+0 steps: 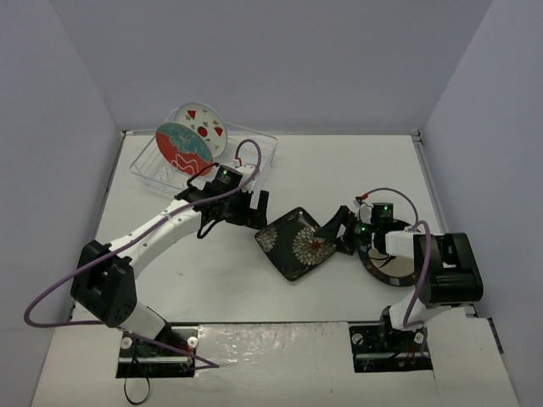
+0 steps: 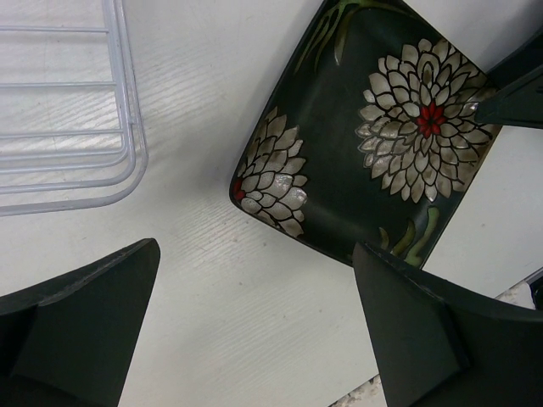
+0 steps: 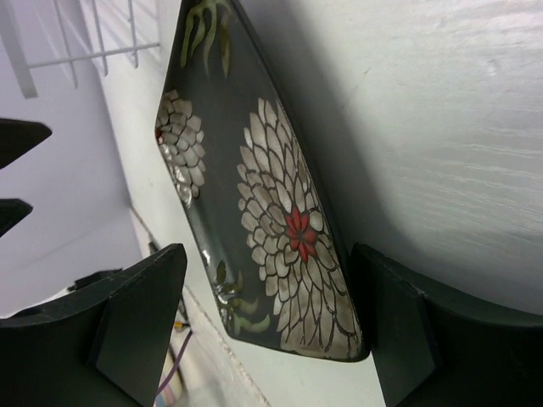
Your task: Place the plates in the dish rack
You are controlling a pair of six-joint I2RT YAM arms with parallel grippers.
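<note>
Lying near the middle of the tabletop (image 1: 254,288), the black square floral plate (image 1: 297,242) sits between the two arms, turned so that it reads as a diamond from the overhead camera. The left end effector (image 1: 254,209) hovers just beside the plate's left corner. In the left wrist view its two dark fingers (image 2: 85,326) are spread wide with only bare tabletop between them, and the plate shows ahead of them, untouched. The right end effector (image 1: 338,227) is at the plate's right corner, and its own camera shows the fingers (image 3: 441,339) set well apart with that end of the plate in the gap between them. One finger is very near the plate's edge, but contact cannot be confirmed, nor whether the plate lies fully flat. The clear dish rack (image 1: 254,161) stands at the far left of the tabletop, well apart from the square plate. The red plate with teal flower (image 1: 181,147) and, just behind it, the white plate with red fruit marks (image 1: 204,125) stand on edge at the rack's left end. The dark-rimmed round plate (image 1: 383,270) lies on the tabletop to the right, partly hidden under the right arm.
</note>
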